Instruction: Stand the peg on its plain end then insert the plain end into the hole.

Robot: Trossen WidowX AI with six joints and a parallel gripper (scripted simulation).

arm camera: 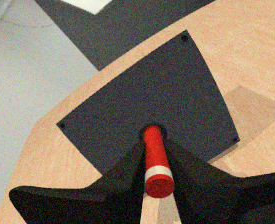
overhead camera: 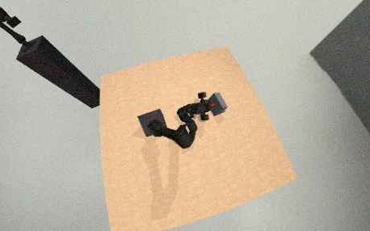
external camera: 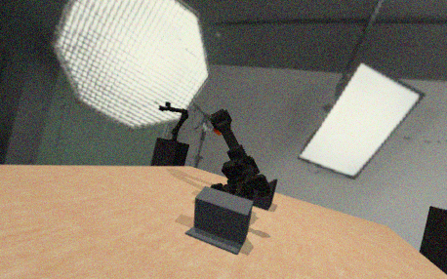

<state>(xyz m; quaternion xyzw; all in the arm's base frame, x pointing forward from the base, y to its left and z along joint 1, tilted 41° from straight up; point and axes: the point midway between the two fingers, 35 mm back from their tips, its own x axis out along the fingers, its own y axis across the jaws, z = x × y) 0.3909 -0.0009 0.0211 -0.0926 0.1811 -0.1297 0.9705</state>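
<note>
Reaching over sloped panel (arm camera: 148, 96), gripper (arm camera: 157, 172) clamped on red peg (arm camera: 156, 159).
</note>
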